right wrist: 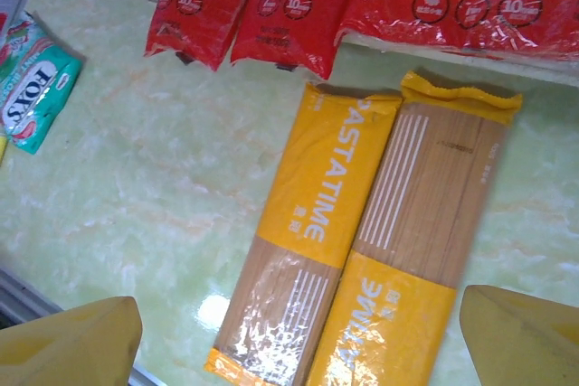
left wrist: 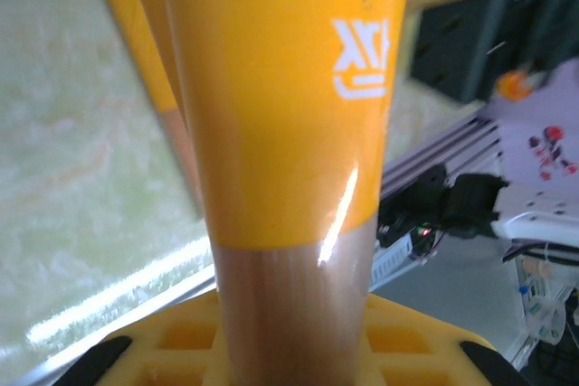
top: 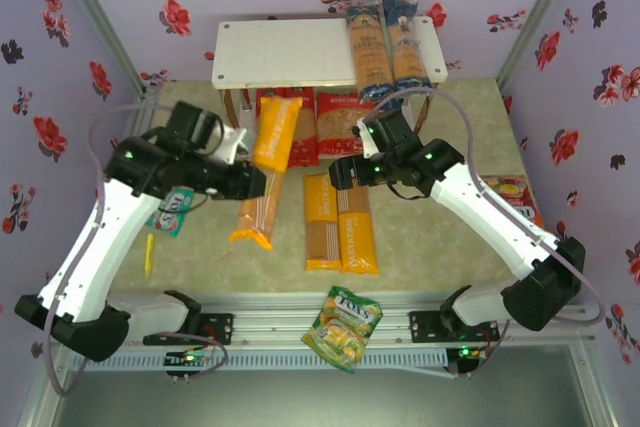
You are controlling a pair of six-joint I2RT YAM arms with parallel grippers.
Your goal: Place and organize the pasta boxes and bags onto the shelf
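Observation:
A yellow spaghetti bag [top: 272,147] hangs tilted above the table, and my left gripper [top: 256,181] is shut on its middle. In the left wrist view the bag [left wrist: 280,88] runs up from between the yellow pads [left wrist: 425,354]. My right gripper [top: 342,172] stands open over two yellow bags [top: 340,222] lying side by side; its fingertips [right wrist: 72,345] frame those bags [right wrist: 317,241] with nothing between them. Two dark-blue spaghetti bags [top: 385,42] lie on the right of the shelf's top board [top: 285,52]. Red pasta bags [top: 320,127] lie below it.
A teal FOXS bag [top: 175,209] lies under my left arm, also at the left in the right wrist view [right wrist: 32,83]. A green-yellow snack bag [top: 343,327] sits on the front rail. A red-yellow bag [top: 512,195] lies by the right wall.

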